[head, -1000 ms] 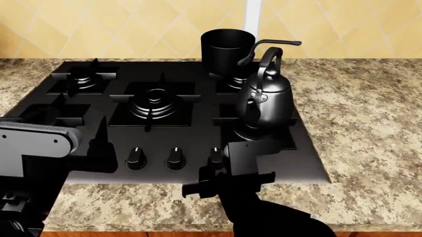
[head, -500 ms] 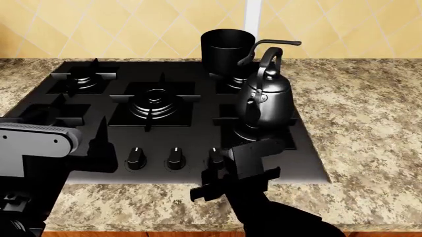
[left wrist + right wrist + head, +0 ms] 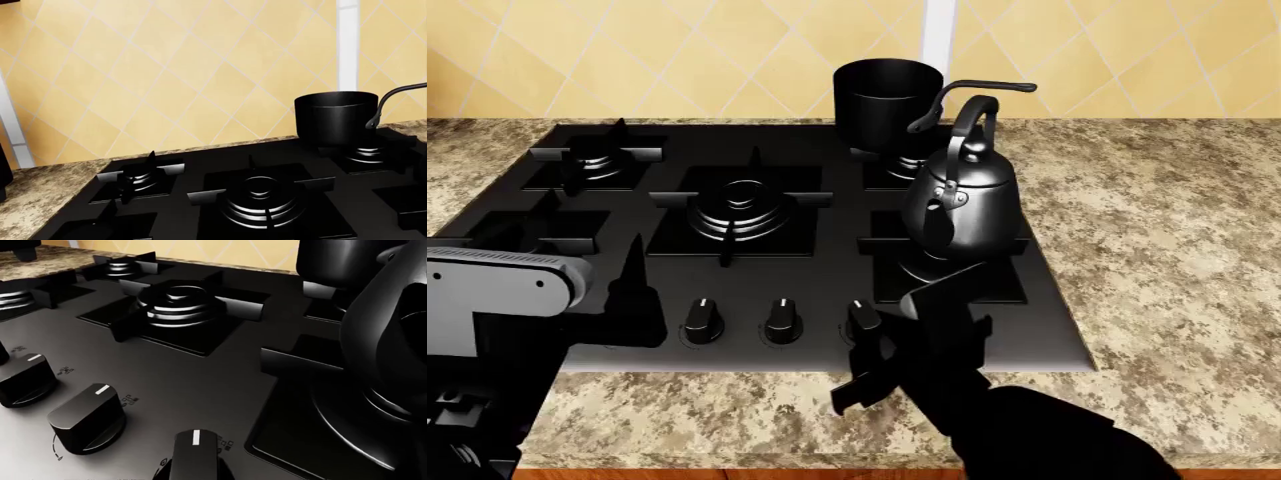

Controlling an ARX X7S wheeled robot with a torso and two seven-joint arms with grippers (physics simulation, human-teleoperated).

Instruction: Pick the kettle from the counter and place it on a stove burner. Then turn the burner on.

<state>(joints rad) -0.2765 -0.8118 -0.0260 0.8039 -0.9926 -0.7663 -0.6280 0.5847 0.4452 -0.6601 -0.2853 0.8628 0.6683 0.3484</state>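
Head view: kettle (image 3: 964, 205) sits on burner (image 3: 950, 268) just beyond right gripper (image 3: 910, 345), whose opening I can't tell. Nearest knob (image 3: 195, 459) looks stiff, smooth; pinch its sides.

Left arm (image 3: 494, 300): boxy black housing with rounded edge, black gripper (image 3: 634, 300). Right arm (image 3: 1014, 430): matte black, angular blocky gripper (image 3: 914, 340).
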